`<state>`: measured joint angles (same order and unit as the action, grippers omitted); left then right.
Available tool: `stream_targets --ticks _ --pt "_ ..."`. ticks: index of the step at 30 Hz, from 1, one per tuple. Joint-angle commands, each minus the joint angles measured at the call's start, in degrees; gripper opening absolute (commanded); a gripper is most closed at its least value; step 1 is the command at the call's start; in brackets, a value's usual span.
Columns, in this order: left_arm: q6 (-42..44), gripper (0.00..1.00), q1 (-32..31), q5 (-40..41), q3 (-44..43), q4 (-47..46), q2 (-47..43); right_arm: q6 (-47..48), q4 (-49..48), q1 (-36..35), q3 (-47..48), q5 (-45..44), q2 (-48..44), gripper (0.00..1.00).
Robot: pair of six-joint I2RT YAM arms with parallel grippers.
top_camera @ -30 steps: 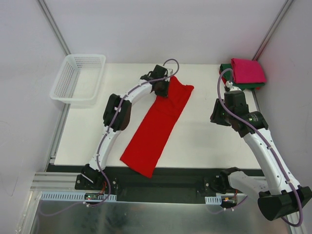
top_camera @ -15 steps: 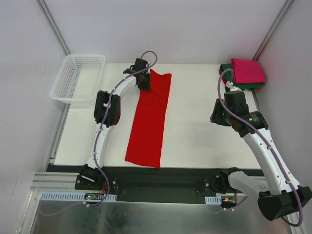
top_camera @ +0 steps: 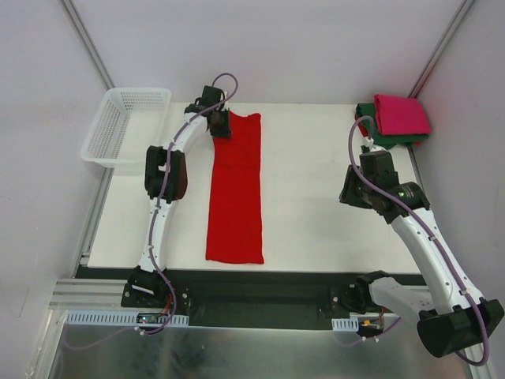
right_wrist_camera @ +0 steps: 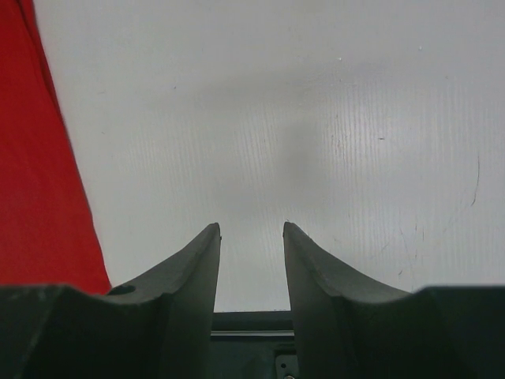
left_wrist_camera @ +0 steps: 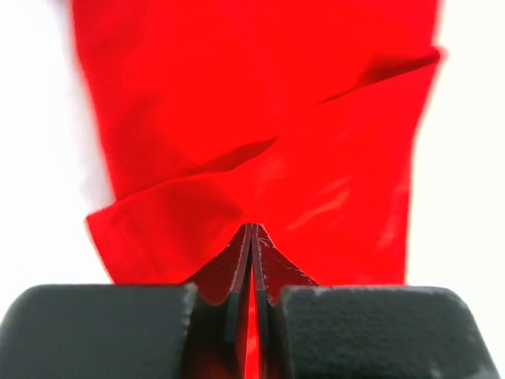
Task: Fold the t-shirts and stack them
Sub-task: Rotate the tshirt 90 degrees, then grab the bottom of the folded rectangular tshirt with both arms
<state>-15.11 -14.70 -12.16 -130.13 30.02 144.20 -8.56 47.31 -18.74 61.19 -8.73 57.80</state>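
**A:** Where is the bright red cloth t-shirt [top_camera: 234,189], and how would it handle?

**B:** It lies as a long, narrow folded strip on the white table [top_camera: 316,213], left of centre, running from close to the near edge towards the far edge. It looks light, limp and soft. It would likely sag and drag, so I judge a corner or hem the best place to pinch.

**A:** What has hold of it?

**B:** The left gripper [top_camera: 218,125] is clamped tight on the middle of its width, near the far end. The right gripper [top_camera: 355,192] hovers partly open over bare table on the right, holding nothing.

**A:** What does each view add?

**B:** The left wrist view shows creases and a raised fold at the pinch. Only the overhead view shows the folded magenta-pink t-shirt [top_camera: 401,114] stacked on the folded dark green t-shirt [top_camera: 392,141] in the far right corner. It alone also shows the white plastic mesh basket [top_camera: 99,134] at the far left.
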Motion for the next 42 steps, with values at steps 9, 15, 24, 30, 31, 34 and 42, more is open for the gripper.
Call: stream_targets --ticks 9,15,24,30,31,34,42 --pt "-3.43 0.22 -0.77 -15.86 9.68 -3.39 -28.14 -3.04 -5.46 -4.54 -6.77 4.68 1.26 0.42" --pt "-10.89 0.27 -0.77 -16.04 46.39 -12.75 -46.93 -6.99 -13.19 -10.78 -11.87 11.98 4.33 0.54" --pt "-17.66 0.4 -2.0 -11.14 91.86 -22.64 -79.02 -16.92 -31.63 -16.14 -24.6 27.0 8.46 0.64" --pt "-21.62 0.45 -3.23 -8.75 106.47 -22.37 -96.36 -22.55 -39.48 -24.58 -27.7 26.93 13.29 0.64" --pt "-21.97 0.46 -3.23 -9.02 107.53 -22.2 -97.35 -22.99 -40.1 -26.41 -27.62 26.58 14.0 0.64" --pt "-22.85 0.47 -3.23 -9.81 110.7 -20.97 -99.29 -24.66 -41.94 -30.02 -26.57 25.61 16.99 0.64" --pt "-22.06 0.49 -3.85 -9.2 114.92 -16.4 -100.52 -28.53 -45.54 -37.41 -24.36 22.8 23.05 0.64"
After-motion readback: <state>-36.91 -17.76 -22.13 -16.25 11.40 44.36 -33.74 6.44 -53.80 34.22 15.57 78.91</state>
